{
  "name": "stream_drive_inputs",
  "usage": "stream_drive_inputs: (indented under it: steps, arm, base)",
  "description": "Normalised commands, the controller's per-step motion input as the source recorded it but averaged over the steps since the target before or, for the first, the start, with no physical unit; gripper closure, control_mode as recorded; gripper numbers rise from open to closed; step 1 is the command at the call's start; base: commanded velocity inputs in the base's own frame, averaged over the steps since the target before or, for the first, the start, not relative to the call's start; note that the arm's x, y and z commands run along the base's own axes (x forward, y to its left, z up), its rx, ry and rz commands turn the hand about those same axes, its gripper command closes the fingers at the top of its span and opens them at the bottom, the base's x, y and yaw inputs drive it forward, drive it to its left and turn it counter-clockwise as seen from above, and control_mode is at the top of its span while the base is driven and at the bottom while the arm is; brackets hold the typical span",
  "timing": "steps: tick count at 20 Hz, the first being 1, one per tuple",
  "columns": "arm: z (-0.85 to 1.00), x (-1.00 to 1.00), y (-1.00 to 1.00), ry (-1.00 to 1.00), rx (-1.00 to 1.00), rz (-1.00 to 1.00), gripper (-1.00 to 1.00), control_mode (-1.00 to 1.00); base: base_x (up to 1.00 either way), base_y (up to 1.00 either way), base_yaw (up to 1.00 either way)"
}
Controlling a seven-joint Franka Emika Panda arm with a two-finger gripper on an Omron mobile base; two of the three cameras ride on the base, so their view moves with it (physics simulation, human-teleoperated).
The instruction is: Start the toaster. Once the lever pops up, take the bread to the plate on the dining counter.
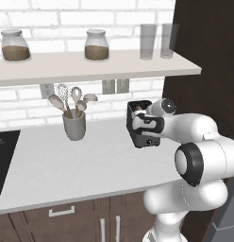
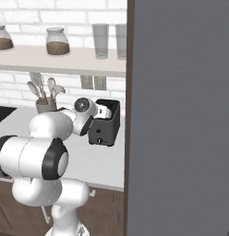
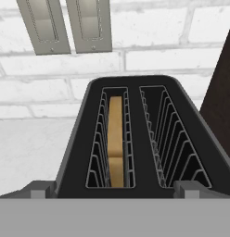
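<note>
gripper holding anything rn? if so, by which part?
Nothing is held. The gripper is open, its fingertips hanging over the near end of the toaster. The bread sits in the left slot in the hand view, untouched.

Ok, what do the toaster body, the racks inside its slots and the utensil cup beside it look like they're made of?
The toaster body looks like dark matte plastic or painted metal: smooth, no shine. The slot racks look like thin grey metal wire, bent into ribs. The utensil cup looks like plain grey ceramic or stoneware, dull and even, though a render leaves that open.
</note>
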Motion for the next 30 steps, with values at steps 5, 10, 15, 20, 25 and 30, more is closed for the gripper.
stream_drive_inputs:
  steps: [5,10,15,20,25,30]
  arm:
    - [0.0,0.0,0.0,0.0,0.0,0.0,-1.0,-1.0]
    - [0.0,0.0,0.0,0.0,0.0,0.0,-1.0,-1.0]
    - [0.0,0.0,0.0,0.0,0.0,0.0,-1.0,-1.0]
    - [0.0,0.0,0.0,0.0,0.0,0.0,-1.0,-1.0]
    - [0.0,0.0,0.0,0.0,0.0,0.0,-1.0,-1.0]
    - [0.0,0.0,0.0,0.0,0.0,0.0,-1.0,-1.0]
  base:
    - [0.0,0.0,0.0]
    - [0.0,0.0,0.0]
    - [0.0,0.0,0.0]
    - [0.0,0.0,0.0]
    - [0.0,0.0,0.0]
    - [0.0,0.0,0.0]
